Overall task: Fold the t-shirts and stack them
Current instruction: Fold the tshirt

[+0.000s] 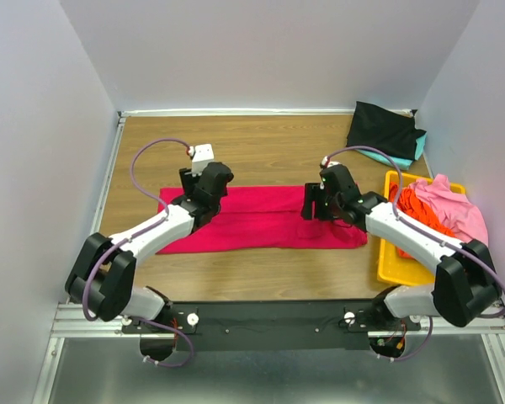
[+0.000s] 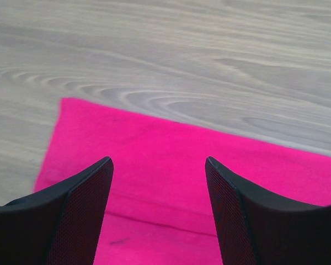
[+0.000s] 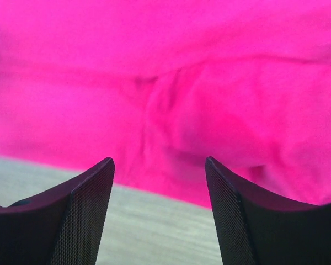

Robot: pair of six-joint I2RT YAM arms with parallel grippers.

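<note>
On the table (image 1: pixel 269 143), the red shirt (image 1: pixel 261 220) lies as a long folded band across the middle; the bin (image 1: pixel 391 268) at the right edge holds a pink shirt (image 1: pixel 459 210) and an orange shirt (image 1: pixel 414 206), and a black shirt (image 1: pixel 385 130) sits on a teal shirt (image 1: pixel 420 148) in the far right corner. The left gripper (image 2: pixel 159 163) hangs over the band's left end and the right gripper (image 3: pixel 159 163) over its right part, both spread wide and empty.

two arms in white shells with black joints: left arm (image 1: pixel 147 238), right arm (image 1: pixel 408 229). a mauve cable (image 1: pixel 134 168) arcs behind the left hand (image 1: pixel 204 183), a second cable (image 1: pixel 366 149) behind the right hand (image 1: pixel 313 204). the fingers (image 2: pixel 80 215) are black, tapered, with fine mesh-textured inner faces.
</note>
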